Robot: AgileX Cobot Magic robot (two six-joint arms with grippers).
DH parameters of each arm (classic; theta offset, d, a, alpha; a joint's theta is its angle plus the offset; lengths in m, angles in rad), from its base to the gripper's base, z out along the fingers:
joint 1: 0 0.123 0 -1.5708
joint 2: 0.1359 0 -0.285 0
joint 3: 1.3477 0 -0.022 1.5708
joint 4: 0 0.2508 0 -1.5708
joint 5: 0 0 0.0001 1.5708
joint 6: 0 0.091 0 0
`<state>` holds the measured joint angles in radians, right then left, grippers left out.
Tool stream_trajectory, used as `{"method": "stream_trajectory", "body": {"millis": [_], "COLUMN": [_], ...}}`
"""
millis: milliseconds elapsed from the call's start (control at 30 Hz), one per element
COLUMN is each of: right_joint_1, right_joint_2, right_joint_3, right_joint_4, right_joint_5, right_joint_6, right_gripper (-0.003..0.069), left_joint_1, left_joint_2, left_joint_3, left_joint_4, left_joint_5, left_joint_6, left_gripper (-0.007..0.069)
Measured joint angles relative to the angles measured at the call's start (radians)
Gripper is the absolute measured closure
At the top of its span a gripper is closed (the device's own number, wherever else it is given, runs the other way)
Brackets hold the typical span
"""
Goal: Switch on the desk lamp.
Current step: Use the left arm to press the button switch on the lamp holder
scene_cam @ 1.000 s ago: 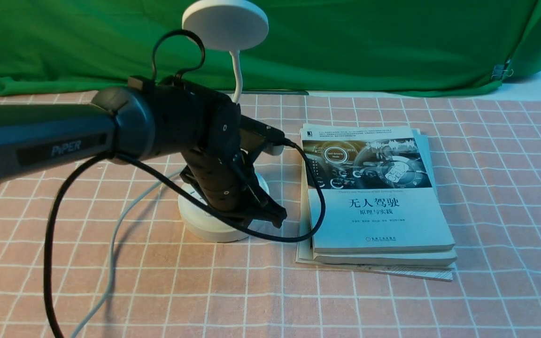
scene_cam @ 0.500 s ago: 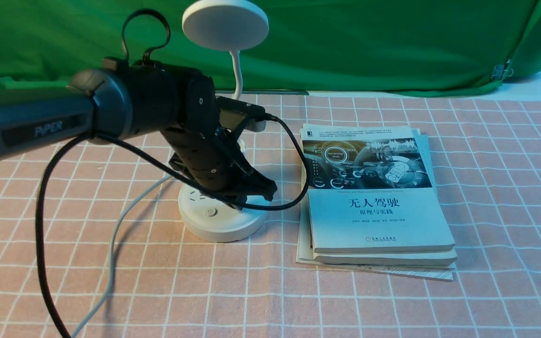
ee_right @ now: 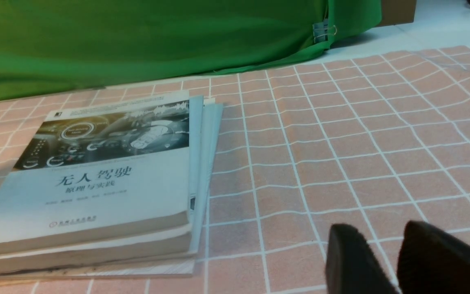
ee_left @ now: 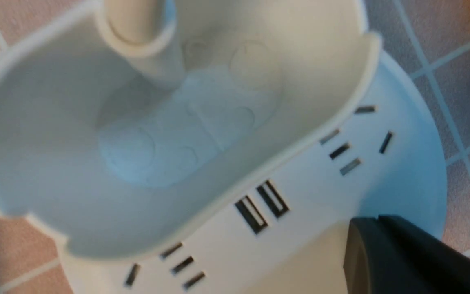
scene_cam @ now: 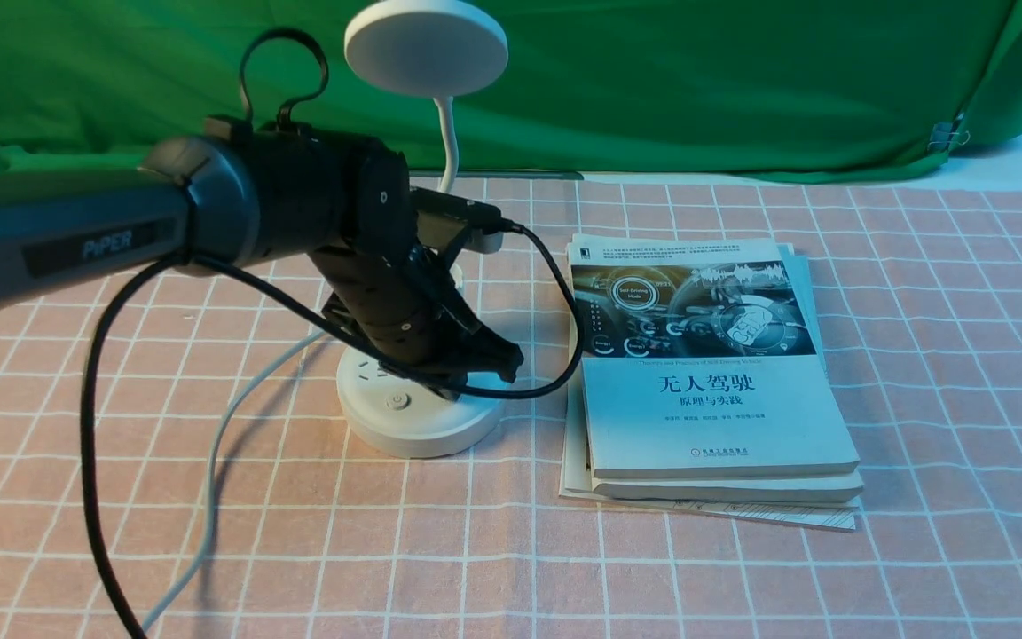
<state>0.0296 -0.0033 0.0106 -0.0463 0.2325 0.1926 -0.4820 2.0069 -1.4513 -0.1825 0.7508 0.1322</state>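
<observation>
There are two grippers, the left gripper and the right gripper, and one desk lamp with one disc head, one neck, one cup holder, one base, one white cord, one visible button and two USB ports. One stack of books holds at least two; its exact count is unclear. There is one green cloth and one checked cloth.
</observation>
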Motion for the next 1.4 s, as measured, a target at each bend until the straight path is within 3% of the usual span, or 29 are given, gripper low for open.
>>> {"method": "stream_trajectory", "body": {"millis": [667, 967, 1400], "right_joint_1": [0.000, 0.000, 0.000], "right_joint_2": [0.000, 0.000, 0.000], "right_joint_3": [0.000, 0.000, 0.000], "right_joint_4": [0.000, 0.000, 0.000], "right_joint_5": [-0.001, -0.001, 0.000], "right_joint_6": [0.000, 0.000, 0.000], "right_gripper": [0.0418, 0.0418, 0.0418], "left_joint_1": [-0.001, -0.071, -0.070], "left_joint_2": [0.047, 0.037, -0.089], "left_joint_3": [-0.033, 0.013, 0.084], "left_joint_4": [0.031, 0.247, 0.198], "left_joint_5": [0.055, -0.002, -0.037], "left_joint_6": [-0.001, -0.153, -0.182], "left_gripper": [0.0603, 0.0603, 0.0603]}}
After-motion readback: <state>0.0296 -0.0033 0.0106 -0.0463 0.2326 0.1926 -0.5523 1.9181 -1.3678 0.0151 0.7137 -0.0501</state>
